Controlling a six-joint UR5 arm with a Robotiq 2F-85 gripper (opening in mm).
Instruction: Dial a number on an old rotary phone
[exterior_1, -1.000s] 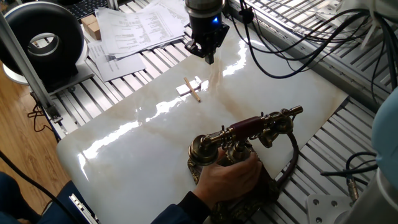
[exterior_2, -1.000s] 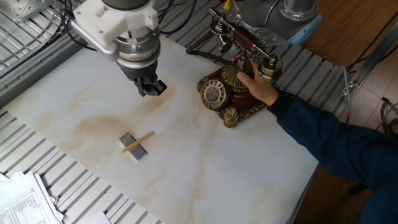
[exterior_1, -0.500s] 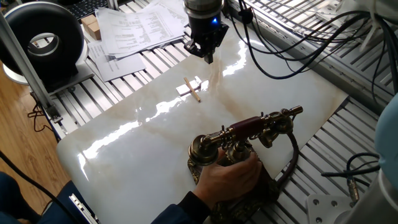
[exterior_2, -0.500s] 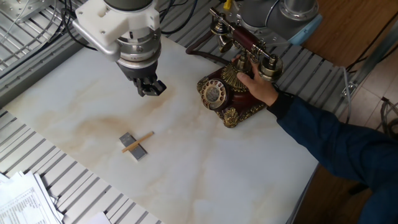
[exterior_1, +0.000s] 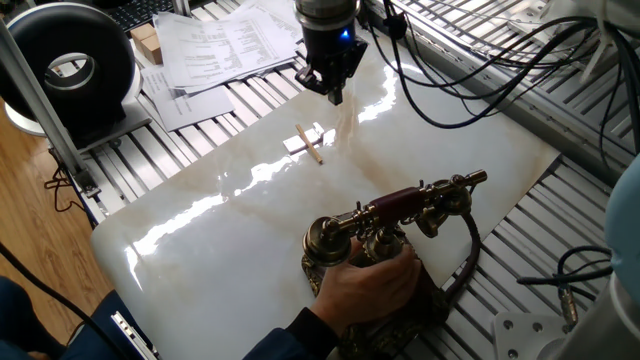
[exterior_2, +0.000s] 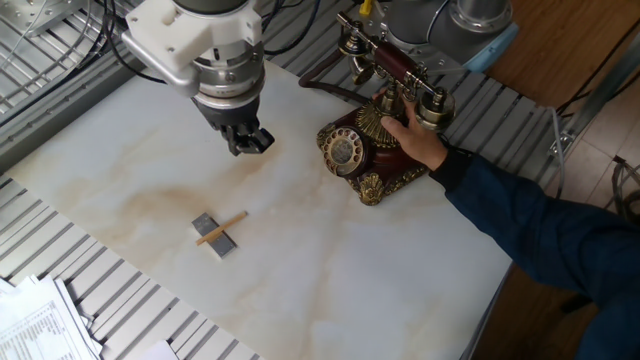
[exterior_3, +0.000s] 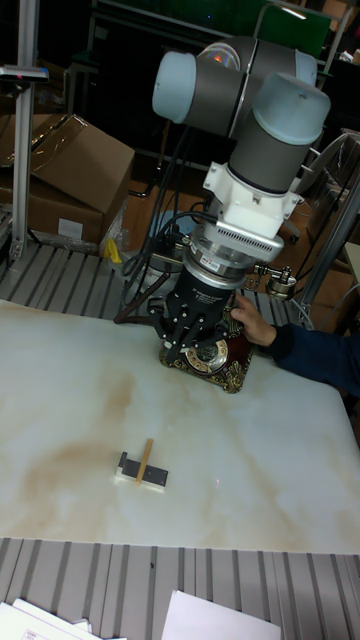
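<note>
The old rotary phone (exterior_2: 372, 140) is ornate brass, with its round dial (exterior_2: 343, 148) facing the slab and a maroon-barred handset (exterior_2: 395, 62) resting on top. A person's hand (exterior_2: 415, 135) holds its base. It also shows in one fixed view, phone (exterior_1: 392, 222), and partly behind the arm in the tall view, phone (exterior_3: 212, 357). My gripper (exterior_2: 248, 143) hovers above the marble slab left of the phone, fingers together with nothing between them. From the opposite side the gripper (exterior_1: 336, 94) hangs over the slab's far edge.
A thin pale wooden stick (exterior_2: 221, 229) lies across a small grey block (exterior_2: 217, 238) on the white marble slab (exterior_2: 300, 270). Papers (exterior_1: 215, 50) and a black round device (exterior_1: 70, 65) sit beyond the slab. Cables (exterior_1: 470, 60) run along the metal frame.
My gripper has shifted slightly toward the phone. The phone, the hand and the stick have not moved.
</note>
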